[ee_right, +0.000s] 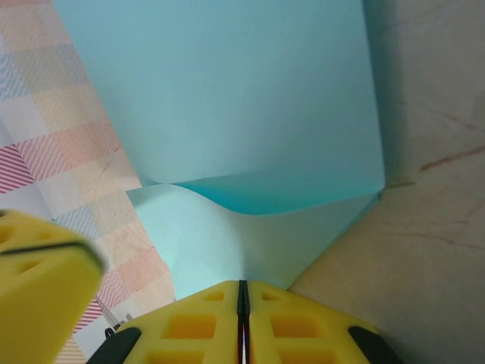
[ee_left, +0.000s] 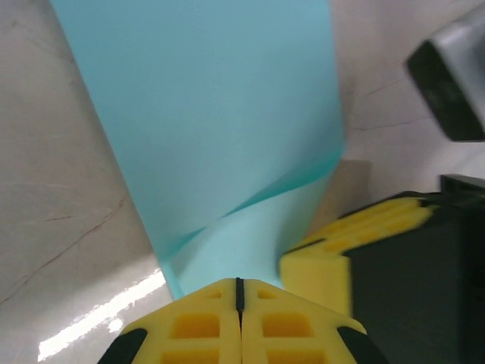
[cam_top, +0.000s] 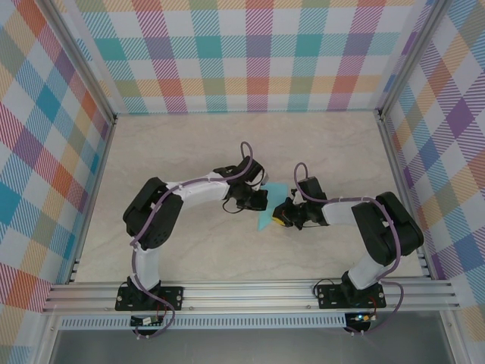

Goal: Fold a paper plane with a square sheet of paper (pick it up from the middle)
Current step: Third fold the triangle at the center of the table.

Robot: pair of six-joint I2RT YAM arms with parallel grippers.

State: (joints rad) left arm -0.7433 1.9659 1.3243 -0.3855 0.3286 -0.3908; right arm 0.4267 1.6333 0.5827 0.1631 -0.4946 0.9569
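Two pairs of yellow padded fingers met over the middle of the pale worktop. The left fingers were pressed shut on the square sheet of paper. Just beside them, the right fingers were slightly open at the bowed, creased turquoise sheet.

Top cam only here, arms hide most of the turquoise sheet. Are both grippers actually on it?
Observer: Left one is. In the left wrist view, the left gripper has its pads closed flush, and the paper sheet runs into their seam.
Operator: Right one?
Observer: In the right wrist view, the right gripper is at the sheet too, but slightly open.
Operator: Any fold in it?
Observer: Yes, one layer lies doubled over along a diagonal crease.
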